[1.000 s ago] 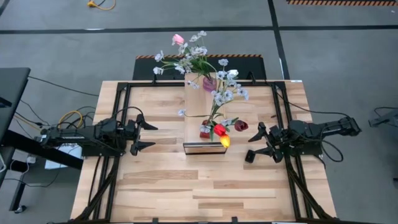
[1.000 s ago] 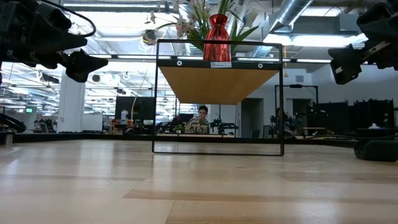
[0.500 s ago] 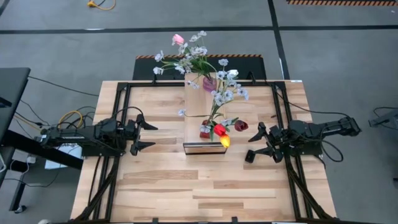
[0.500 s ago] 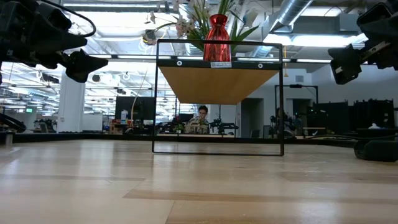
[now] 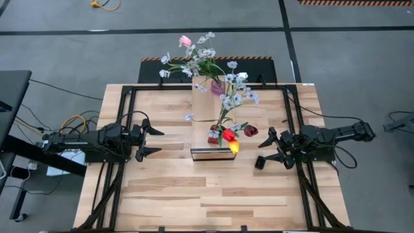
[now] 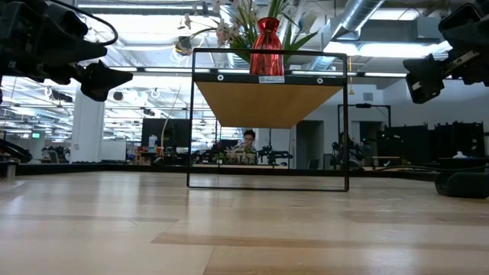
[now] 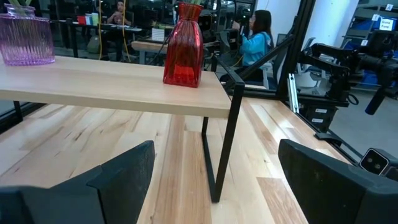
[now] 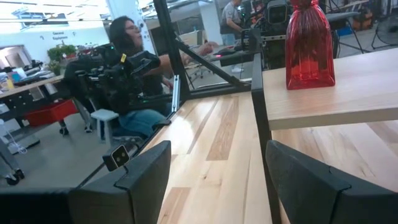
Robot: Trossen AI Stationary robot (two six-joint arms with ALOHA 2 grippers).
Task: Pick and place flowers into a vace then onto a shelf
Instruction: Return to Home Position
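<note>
The shelf (image 5: 208,115) runs down the middle of the table. A red vase (image 7: 183,45) stands on its near end and a purple vase (image 5: 218,86) on its far end. Flowers stand with their stems in both vases: red and yellow tulips (image 5: 229,137) and a dark maroon one (image 5: 250,131) by the red vase, and a pink tulip (image 5: 185,41) with pale blossoms (image 5: 236,90) farther back. My left gripper (image 5: 154,141) hovers open left of the shelf. My right gripper (image 5: 264,149) hovers open right of it. Neither has anything between its fingers.
A black frame (image 5: 126,97) borders the slatted tabletop on both sides. Bare wood (image 5: 207,194) lies between the shelf and the table's near edge. The shelf's thin black legs (image 6: 191,122) stand on the tabletop. People sit in the room beyond (image 6: 246,145).
</note>
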